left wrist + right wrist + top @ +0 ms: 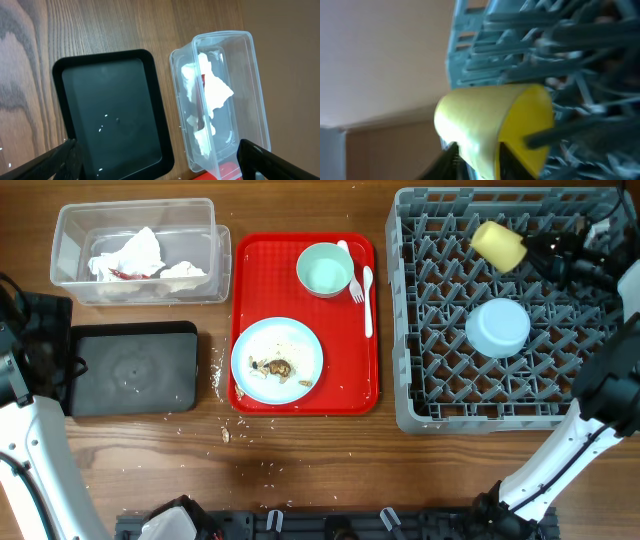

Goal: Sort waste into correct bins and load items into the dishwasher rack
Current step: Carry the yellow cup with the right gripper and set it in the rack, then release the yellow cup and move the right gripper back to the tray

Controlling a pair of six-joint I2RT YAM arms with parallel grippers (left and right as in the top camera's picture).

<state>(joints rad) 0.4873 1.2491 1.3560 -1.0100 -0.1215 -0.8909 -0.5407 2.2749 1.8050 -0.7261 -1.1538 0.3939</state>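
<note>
Overhead: rack [403,310] at right is seen holding blue bowl [497,328] and, at far edge, tilted cup [498,244]. Cup rim is straddled by right claw [540,252]; grip cannot be told. Left claw [157,157] is spread wide, empty, above black tray [110,105] and tub [250,100].

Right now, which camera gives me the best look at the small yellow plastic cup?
Overhead: the small yellow plastic cup lies tilted in the large grey pegged rack, whole and sharp. The right wrist view shows it close but blurred. The left wrist view misses it.
</note>
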